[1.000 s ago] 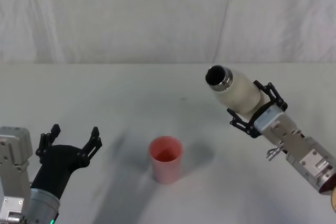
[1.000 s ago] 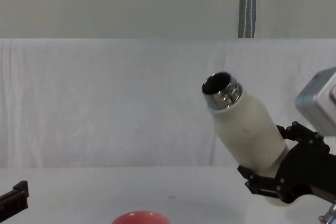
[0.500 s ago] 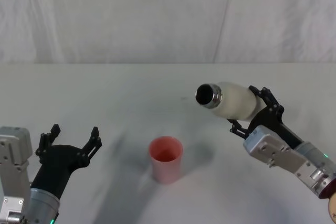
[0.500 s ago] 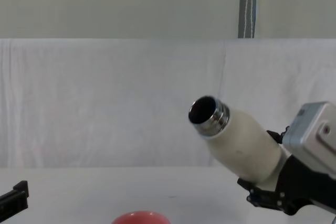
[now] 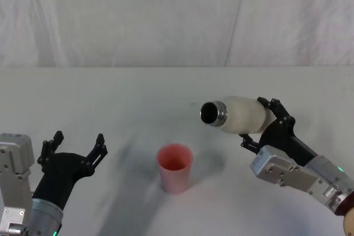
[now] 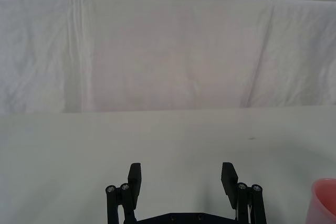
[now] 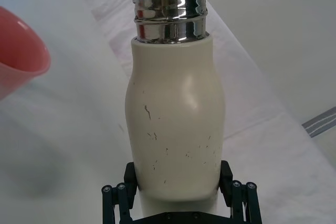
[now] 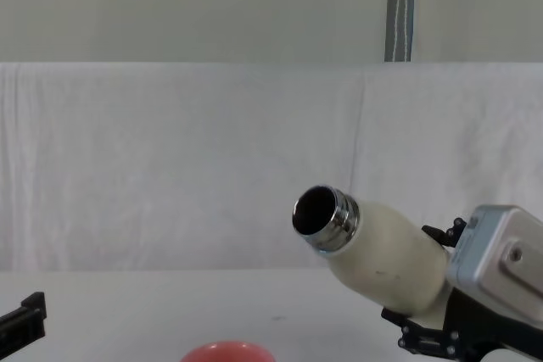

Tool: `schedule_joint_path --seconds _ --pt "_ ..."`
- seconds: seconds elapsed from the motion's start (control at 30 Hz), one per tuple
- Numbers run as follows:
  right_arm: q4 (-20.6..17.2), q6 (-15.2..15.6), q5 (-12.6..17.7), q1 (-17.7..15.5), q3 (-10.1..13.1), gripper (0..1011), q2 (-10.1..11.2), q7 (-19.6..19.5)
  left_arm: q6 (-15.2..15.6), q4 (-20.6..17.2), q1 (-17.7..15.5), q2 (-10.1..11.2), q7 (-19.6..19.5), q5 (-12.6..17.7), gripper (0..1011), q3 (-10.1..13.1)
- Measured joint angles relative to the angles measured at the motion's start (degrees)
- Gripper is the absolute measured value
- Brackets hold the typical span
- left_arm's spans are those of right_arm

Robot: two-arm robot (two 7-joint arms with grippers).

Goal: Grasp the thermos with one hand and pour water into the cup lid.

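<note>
Within right end effector (image 5: 264, 122): tilted thermos (image 5: 243, 115).

Thermos (image 7: 176, 129) is showing cream-white, dark-scuffed, with a steel neck; cup lid (image 5: 175, 167) coral-pink; tabletop (image 5: 110, 98) white; pincers black.

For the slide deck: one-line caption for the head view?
Right end effector tilts the cream-white steel-necked thermos toward the coral-red cup lid; left end effector idles open.

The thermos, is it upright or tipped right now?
Tipped: the right gripper holds the thermos nearly level, mouth toward the cup lid.
</note>
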Motion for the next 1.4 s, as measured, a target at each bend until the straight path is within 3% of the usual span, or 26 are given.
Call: schedule_joint_path --seconds 0.6,1.4 --pt "0.9 1.9 -6.4 0.6 -1.0 956 0.7 -4.0 0.0 0.0 0.0 0.0 0.0 0.0 1001 0.0" --pt "3.4 1.6 -8.8 3.2 -3.8 956 0.1 -4.4 0.0 0.0 0.0 0.0 0.0 0.0 1001 0.0"
